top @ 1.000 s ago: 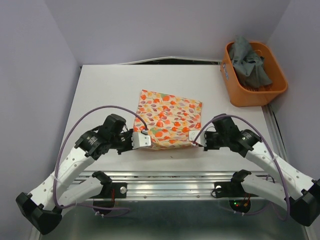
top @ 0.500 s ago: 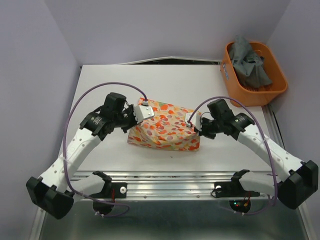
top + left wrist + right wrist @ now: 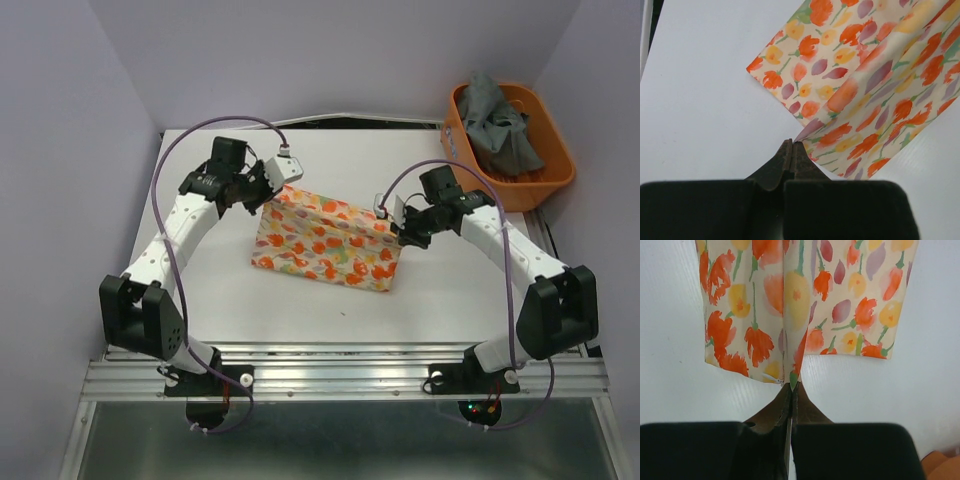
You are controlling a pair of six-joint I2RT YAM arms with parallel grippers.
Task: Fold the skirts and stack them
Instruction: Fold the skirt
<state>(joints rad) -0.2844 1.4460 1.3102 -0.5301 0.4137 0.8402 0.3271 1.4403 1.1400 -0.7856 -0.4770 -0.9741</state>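
Folding of the printed skirt in hand, grey skirt not yet begun

The cream skirt with the orange, red and yellow leafy print (image 3: 325, 245) hangs stretched between the two pairs of jaws. Its upper edge is held up at their level. The rest drapes down below them, and its lower edge rests on the white table (image 3: 200, 290).

The left gripper (image 3: 791, 150) is pinched tight on one top corner of the cloth. The right gripper (image 3: 791, 389) is clamped the same way on the opposite corner, where the fabric looks doubled as it enters the jaws. By that, this skirt seems part-way folded: doubled at least once and held up as if for a further fold, but not yet laid down as a finished, flat packet.

The dark grey skirt (image 3: 505, 125) lies crumpled well beyond the right jaws, inside the orange plastic basket (image 3: 520, 190), apart from both grippers.

Most of the task appears to remain:
- finishing and laying down the printed skirt
- taking the grey one out and folding it
- stacking the two together
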